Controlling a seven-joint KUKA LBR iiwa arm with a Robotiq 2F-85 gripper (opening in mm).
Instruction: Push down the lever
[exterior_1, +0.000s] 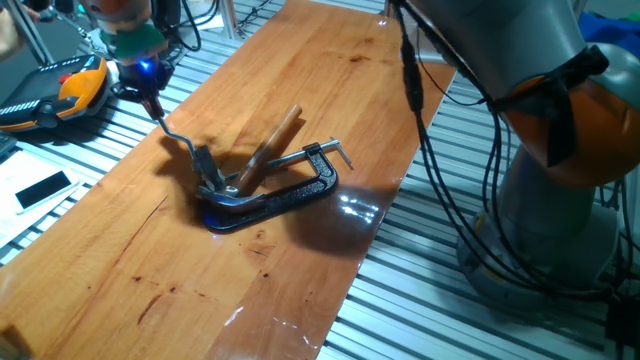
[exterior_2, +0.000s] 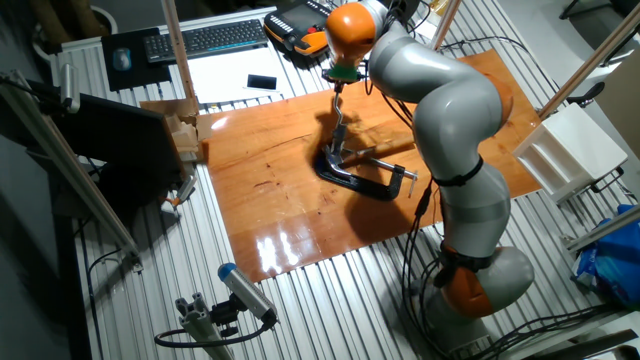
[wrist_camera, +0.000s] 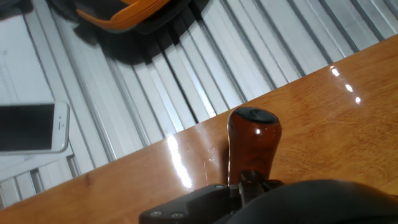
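Reddish-brown rounded knob fills the hand view's lower centre, tipping the thin bent metal lever. Pincer sits directly on top, upper left of the wooden bench; fingers fully shut. Lever runs down-right to the black C-clamp.

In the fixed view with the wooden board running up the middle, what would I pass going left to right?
Black phone → orange-and-black controller → end effector → lever → brown wooden handle → clamp's T-bar screw → robot's grey base.

Thin bent lever, knob raised
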